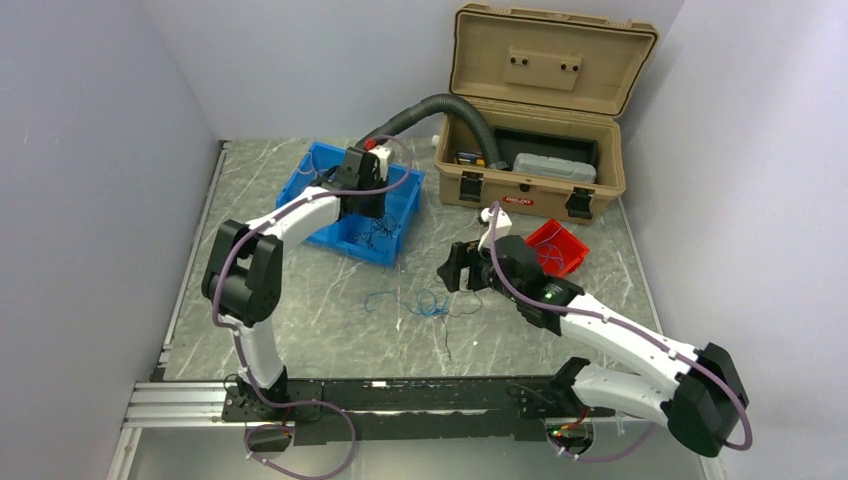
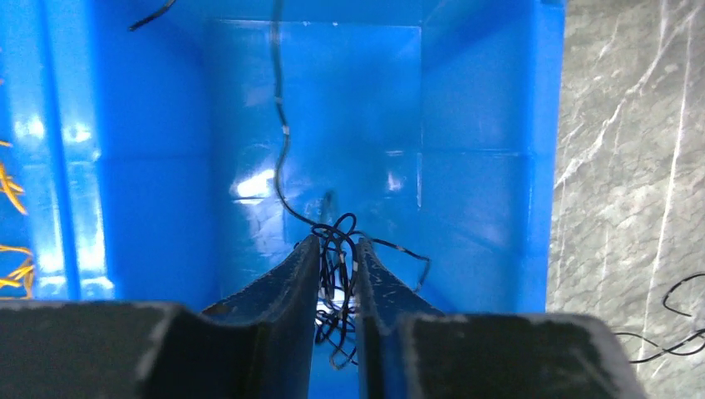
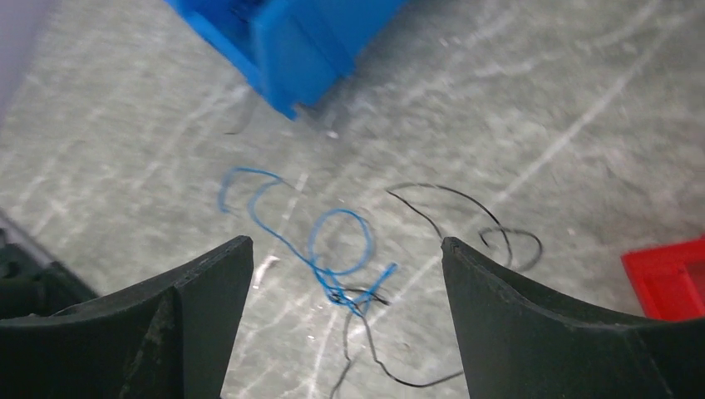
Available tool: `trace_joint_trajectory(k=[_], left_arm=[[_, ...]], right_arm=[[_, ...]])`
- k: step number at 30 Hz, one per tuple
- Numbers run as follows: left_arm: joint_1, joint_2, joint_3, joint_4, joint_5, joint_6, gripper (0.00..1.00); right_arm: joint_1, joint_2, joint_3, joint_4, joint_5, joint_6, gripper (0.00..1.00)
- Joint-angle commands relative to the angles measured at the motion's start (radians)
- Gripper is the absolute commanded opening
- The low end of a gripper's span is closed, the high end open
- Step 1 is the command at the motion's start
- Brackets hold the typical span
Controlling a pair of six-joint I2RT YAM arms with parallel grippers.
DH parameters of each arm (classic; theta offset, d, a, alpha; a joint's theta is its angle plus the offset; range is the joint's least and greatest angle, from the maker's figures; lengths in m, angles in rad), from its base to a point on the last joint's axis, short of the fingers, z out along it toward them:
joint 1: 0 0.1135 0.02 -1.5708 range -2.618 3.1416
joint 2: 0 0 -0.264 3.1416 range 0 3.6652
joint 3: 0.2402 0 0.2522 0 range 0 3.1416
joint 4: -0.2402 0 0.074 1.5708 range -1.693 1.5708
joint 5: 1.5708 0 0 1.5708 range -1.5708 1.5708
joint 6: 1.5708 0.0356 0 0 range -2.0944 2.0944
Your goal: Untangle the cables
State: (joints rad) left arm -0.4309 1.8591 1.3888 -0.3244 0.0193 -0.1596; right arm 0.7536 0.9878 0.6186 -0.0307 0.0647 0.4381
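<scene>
— Cables point(image 2: 341, 229): where do they lie?
— A bunch of black cables sits in one compartment of the blue bin point(image 2: 474, 166), with one strand trailing away across the floor. Some yellow cables point(image 2: 12, 191) show in the next compartment, past the divider. On the marble-pattern table point(image 1: 330, 330) a blue cable point(image 3: 332, 249) lies in loops and touches a black cable point(image 3: 366, 349) at its near end. Another black strand point(image 3: 465, 208) lies just beside them.
— State of the left gripper point(image 2: 337, 243)?
— It is down inside the bin, jaws a narrow gap apart, with the black bunch threaded between the fingers point(image 2: 291, 274). I cannot tell whether it pinches them or merely straddles them.
— And the right gripper point(image 3: 345, 245)?
— Released, jaws wide, nothing between them. It hovers over the blue cable, near the red bin point(image 1: 555, 245).
— Any writing?
— The open tan case point(image 1: 550, 55) has a red badge point(image 1: 515, 200) on its front; the lettering is too small to read.
</scene>
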Motion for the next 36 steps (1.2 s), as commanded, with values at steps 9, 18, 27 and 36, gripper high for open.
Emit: trace_joint_trajectory(k=[9, 18, 27, 36], left_arm=[[-0.067, -0.319, -0.073, -0.098, -0.032, -0.029, 0.71], [-0.234, -0.552, -0.296, -0.098, -0.028, -0.101, 0.99], [-0.304, -0.607, -0.541, 0.067, 0.019, -0.457, 0.99], [-0.317, -0.550, -0.711, 0.309, 0.045, -0.820, 0.93]], right_arm=[[-0.071, 0.178, 0.090, -0.211, 0.069, 0.119, 0.86], [-0.073, 0.244, 0.138, -0.377, 0.180, 0.227, 0.91], [-0.071, 0.151, 0.043, -0.419, 0.102, 0.533, 0.92], [-0.056, 0.124, -0.105, -0.175, 0.013, 0.724, 0.86]])
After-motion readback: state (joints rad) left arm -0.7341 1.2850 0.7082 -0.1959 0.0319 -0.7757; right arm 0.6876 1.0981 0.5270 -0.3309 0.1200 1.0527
